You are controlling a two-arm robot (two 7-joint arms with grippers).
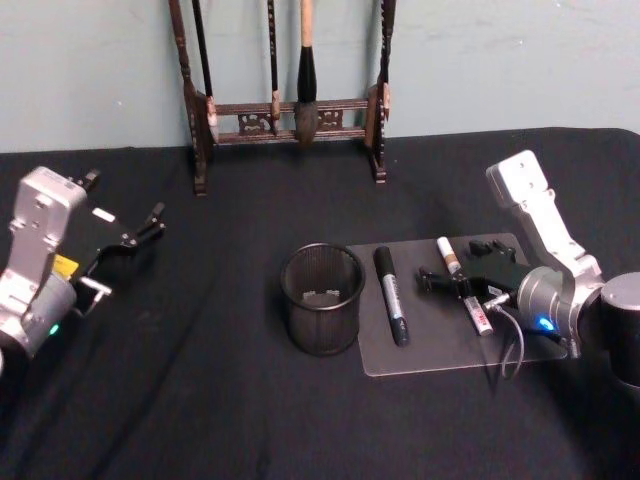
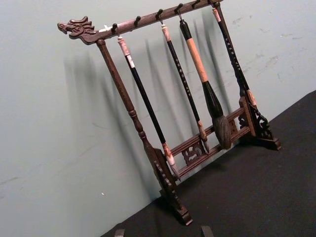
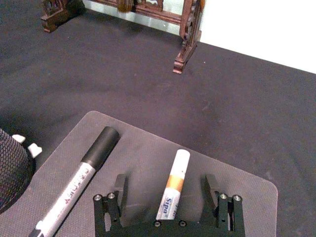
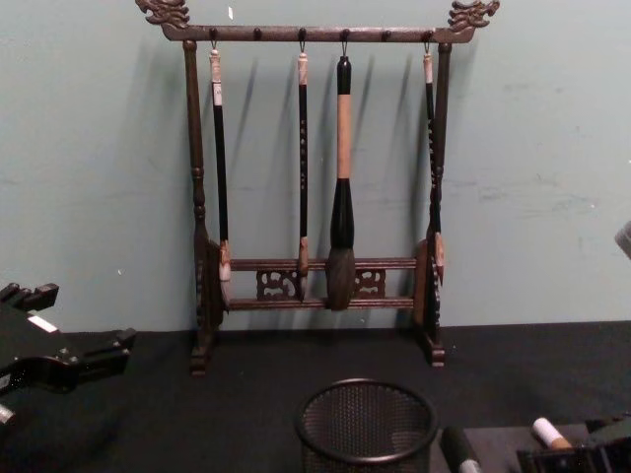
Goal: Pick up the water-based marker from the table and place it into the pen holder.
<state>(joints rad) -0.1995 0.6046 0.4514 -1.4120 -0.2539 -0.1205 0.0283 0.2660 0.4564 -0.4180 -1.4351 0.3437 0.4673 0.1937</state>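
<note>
The water-based marker, white with an orange band, lies flat on a grey mat; its cap end also shows in the head view and the chest view. My right gripper is low over the mat and open, one finger on each side of the marker, not closed on it. In the head view the right gripper hides the marker's middle. The pen holder, a black mesh cup, stands upright just left of the mat. My left gripper hangs open at the far left, holding nothing.
A thicker marker with a black cap and grey barrel lies on the mat between the pen holder and my right gripper. A tall wooden brush rack with hanging brushes stands at the table's back edge.
</note>
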